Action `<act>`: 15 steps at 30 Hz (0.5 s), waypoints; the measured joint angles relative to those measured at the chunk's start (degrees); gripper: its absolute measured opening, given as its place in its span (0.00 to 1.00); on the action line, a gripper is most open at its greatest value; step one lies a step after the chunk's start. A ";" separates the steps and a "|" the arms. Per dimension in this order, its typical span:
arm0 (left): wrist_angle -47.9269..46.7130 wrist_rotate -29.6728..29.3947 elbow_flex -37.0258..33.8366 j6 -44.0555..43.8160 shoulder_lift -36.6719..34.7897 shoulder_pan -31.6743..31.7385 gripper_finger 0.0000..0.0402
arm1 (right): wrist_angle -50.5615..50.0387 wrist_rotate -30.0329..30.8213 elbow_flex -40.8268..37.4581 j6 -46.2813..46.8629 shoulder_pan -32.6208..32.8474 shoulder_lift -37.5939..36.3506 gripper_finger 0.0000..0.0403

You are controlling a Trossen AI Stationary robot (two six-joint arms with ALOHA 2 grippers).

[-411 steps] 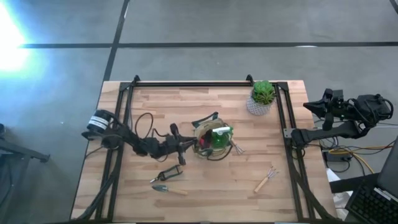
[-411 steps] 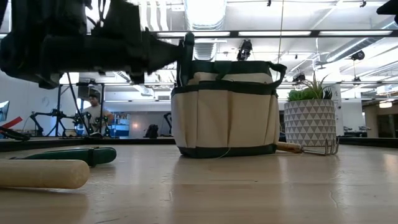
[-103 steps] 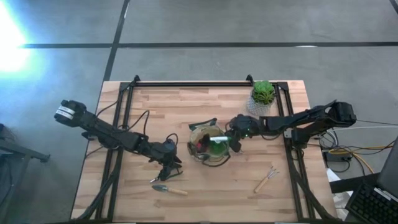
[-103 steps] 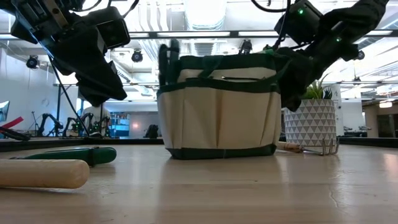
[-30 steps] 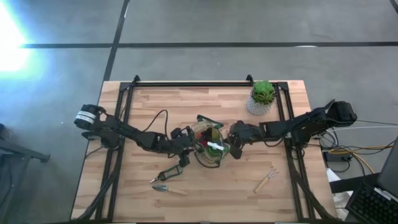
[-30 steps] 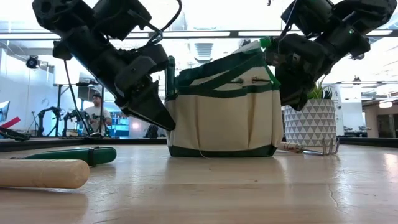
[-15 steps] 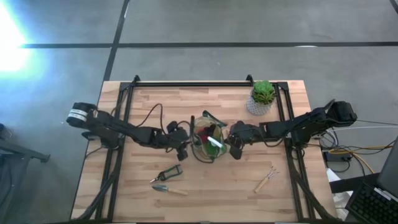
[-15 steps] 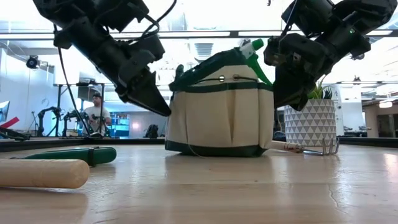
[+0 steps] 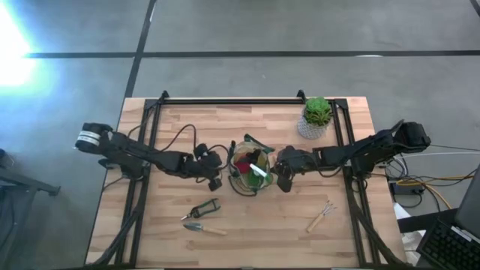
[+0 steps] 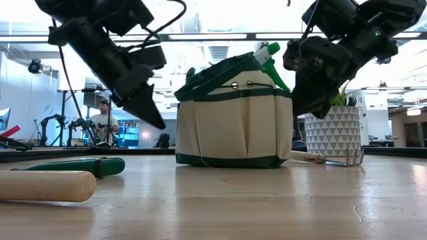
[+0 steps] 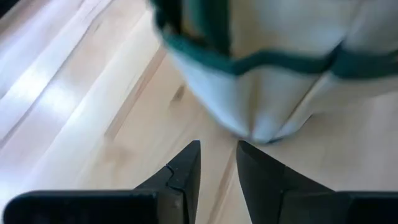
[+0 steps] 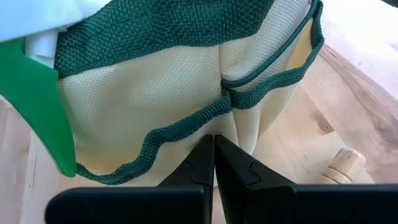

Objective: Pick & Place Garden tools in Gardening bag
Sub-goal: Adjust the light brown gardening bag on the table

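The beige gardening bag [image 9: 251,171] with dark green trim stands mid-table on its base, its rim slanting up toward the right in the low view. A green spray bottle's nozzle [image 10: 267,52] sticks out of its top. My left gripper [image 11: 217,152] is open and holds nothing; it hangs above the wood just left of the bag [image 11: 280,81], fingers slanting down. My right gripper [image 12: 214,142] is shut at the bag's right side. Green-handled pruners [image 9: 204,209] and a wooden-handled trowel [image 9: 202,227] lie on the table near the front. A small fork [image 9: 321,216] lies front right. My right gripper's shut fingertips [image 12: 211,144] meet the bag's beige side wall [image 12: 205,124], just under a dark green strap. They come slanting down from the table's right. I cannot tell whether any cloth is caught between them. The bag stays on the table.
A green plant in a white patterned pot [image 9: 315,118] stands at the back right. Another wooden-handled fork [image 10: 330,159] lies on the table right of the bag, beneath my right arm. Black rails [image 9: 225,100] frame the tabletop.
My left gripper has drawn back from the bag toward the table's left edge and come down, tipping less steeply down; its fingers keep the same gap. The bag has stayed where it was, its rim now tilted up toward the right.
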 joint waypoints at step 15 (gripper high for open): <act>-8.89 0.63 0.00 -5.22 -6.99 -0.56 0.26 | -8.66 4.73 0.02 -2.58 -1.05 -2.25 0.02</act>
